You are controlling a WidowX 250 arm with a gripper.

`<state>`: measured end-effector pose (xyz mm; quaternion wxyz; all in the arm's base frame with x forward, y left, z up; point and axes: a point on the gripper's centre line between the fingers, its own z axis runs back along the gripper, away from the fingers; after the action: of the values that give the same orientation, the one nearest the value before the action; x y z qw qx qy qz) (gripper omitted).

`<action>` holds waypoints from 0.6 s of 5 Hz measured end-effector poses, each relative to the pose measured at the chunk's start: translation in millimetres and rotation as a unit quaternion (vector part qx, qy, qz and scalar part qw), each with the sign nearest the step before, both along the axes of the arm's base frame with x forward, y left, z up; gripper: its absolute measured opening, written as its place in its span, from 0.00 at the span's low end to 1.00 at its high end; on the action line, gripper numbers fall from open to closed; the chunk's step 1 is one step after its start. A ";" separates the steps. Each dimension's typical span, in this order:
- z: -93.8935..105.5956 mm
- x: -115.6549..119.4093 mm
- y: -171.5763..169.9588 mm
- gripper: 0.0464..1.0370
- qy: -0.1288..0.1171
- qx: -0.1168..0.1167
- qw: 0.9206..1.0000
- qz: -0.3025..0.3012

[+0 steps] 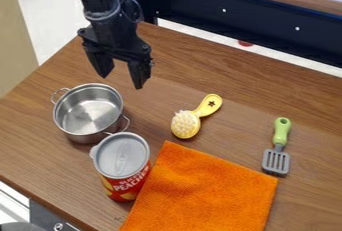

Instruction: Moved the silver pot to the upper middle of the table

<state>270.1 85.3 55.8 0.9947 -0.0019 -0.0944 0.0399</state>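
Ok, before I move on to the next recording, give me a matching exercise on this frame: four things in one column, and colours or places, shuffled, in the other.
1. silver pot
2. scrub brush
3. slotted spatula
4. cloth

A. orange, spread flat
B. green handle, grey head
C. open-topped, beside the can
D. yellow, bristles facing up

Pairs: 1-C, 2-D, 3-B, 4-A

Over there a red can [122,167] stands upright just beside a flat orange cloth [204,192]. A yellow brush [187,122] lies near the cloth, bristles up; a green-handled spatula [277,147] has its slotted grey head by one corner.
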 end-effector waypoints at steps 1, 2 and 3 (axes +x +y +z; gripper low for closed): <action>-6.5 -3.1 -1.0 0.96 0.011 -0.005 1.000 -0.001; -2.9 -6.9 20.5 0.96 0.004 0.001 1.000 -0.006; 4.8 -7.5 47.1 0.96 0.003 0.016 0.999 -0.029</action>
<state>262.6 132.4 60.6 0.9957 0.0111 -0.0916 0.0098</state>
